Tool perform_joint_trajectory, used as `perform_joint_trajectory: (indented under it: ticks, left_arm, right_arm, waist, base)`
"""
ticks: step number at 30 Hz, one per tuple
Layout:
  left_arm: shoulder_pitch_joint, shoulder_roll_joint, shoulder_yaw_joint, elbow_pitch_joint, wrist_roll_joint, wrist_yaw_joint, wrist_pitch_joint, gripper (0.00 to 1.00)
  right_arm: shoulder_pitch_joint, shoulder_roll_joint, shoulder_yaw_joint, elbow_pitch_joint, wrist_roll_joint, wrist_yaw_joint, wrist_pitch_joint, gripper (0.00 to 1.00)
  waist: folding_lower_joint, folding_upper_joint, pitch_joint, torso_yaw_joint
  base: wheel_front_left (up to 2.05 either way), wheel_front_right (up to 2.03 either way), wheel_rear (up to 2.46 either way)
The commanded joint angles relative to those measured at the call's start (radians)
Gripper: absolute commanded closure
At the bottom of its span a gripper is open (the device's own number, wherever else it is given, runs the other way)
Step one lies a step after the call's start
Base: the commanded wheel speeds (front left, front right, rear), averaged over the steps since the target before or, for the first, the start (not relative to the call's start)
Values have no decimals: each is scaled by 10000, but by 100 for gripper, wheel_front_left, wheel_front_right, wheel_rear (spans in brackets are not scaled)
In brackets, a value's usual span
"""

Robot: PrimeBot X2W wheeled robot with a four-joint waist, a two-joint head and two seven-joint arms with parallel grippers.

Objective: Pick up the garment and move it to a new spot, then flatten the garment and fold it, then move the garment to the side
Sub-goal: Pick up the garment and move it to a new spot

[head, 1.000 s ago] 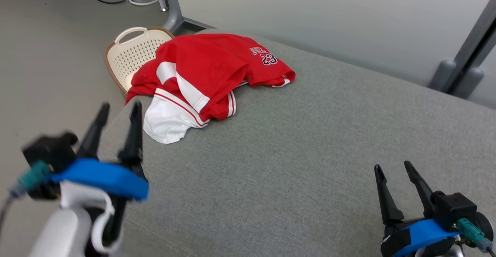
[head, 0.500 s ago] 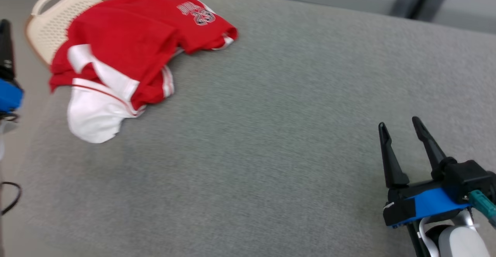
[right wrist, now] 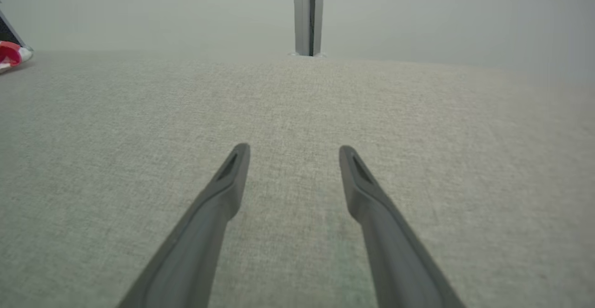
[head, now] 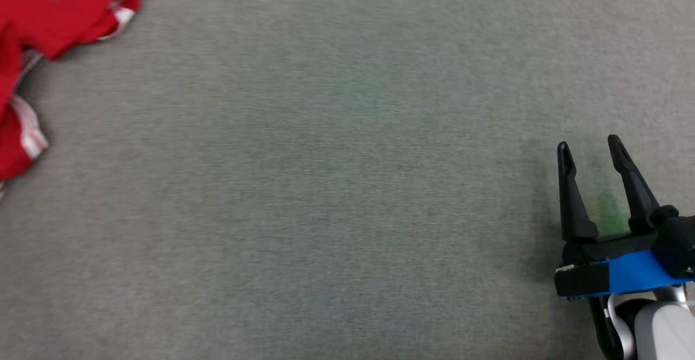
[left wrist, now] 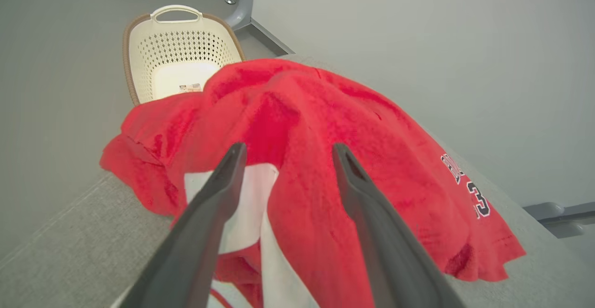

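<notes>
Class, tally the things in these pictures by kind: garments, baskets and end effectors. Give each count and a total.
Garment: 1
Basket: 1
End effectors: 2 (left end effector, right end effector)
Total: 4

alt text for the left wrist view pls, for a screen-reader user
The left gripper, its two dark fingers spread open, points at a crumpled red-and-white garment lying on a grey fabric surface. Beyond the surface's edge sits a cream perforated basket.
</notes>
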Motion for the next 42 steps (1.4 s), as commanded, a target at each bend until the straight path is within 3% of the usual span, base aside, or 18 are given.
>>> perform_joint_trajectory:
  ticks: [1, 8, 9, 10, 11, 20, 30, 35, 42]
  left_arm:
    - [-68, 37, 31, 53, -16, 77, 14, 0]
    - [293, 391, 103, 775, 245, 769, 277, 0]
    - [346, 413, 53, 899, 270, 784, 353, 40]
    - [382, 413, 3, 1009, 266, 747, 412, 97]
    - [361, 379, -20, 1098, 213, 695, 459, 100]
    - [-283, 444, -708, 910, 736, -442, -439, 100]
    - [-1385, 707, -1890, -604, 1456, -818, 135, 100]
    - [-2186, 347, -2584, -1672, 1607, -849, 619, 100]
    - [-3140, -842, -3994, -3131, 1741, -842, 1398, 100]
  right_arm:
    - [-141, -18, 6, -23, 61, 5, -75, 0]
    - [-215, -19, 57, 124, 231, 5, -287, 0]
    - [-234, -19, 57, 145, 257, 5, -298, 0]
    - [-250, -18, 64, 185, 276, 5, -323, 0]
    - [-249, -18, 81, 207, 268, 5, -327, 0]
    - [-49, -22, 272, 801, 395, 5, -449, 0]
    - [647, -22, 470, 1696, 841, 5, -587, 0]
    - [1024, -24, 447, 1891, 997, 5, -632, 0]
    - [1314, -24, 543, 2031, 1216, 5, -637, 0]
  waist:
    - [-3, 0, 667, -732]
    - [-3, 0, 788, -1048]
    - [-3, 0, 775, -1063]
    - [-3, 0, 727, -1063]
    - [-3, 0, 672, -1054]
    - [-3, 0, -1009, -539]
    - [-3, 0, -3663, -312]
    - [-3, 0, -4399, -408]
    - [-3, 0, -4933, -869]
  base:
    - [0, 0, 0]
    - [0, 0, 0]
    - [0, 0, 0]
    - [0, 0, 0]
    - [0, 0, 0]
    - [0, 0, 0]
    - [0, 0, 0]
    - [0, 0, 0]
    - [0, 0, 0]
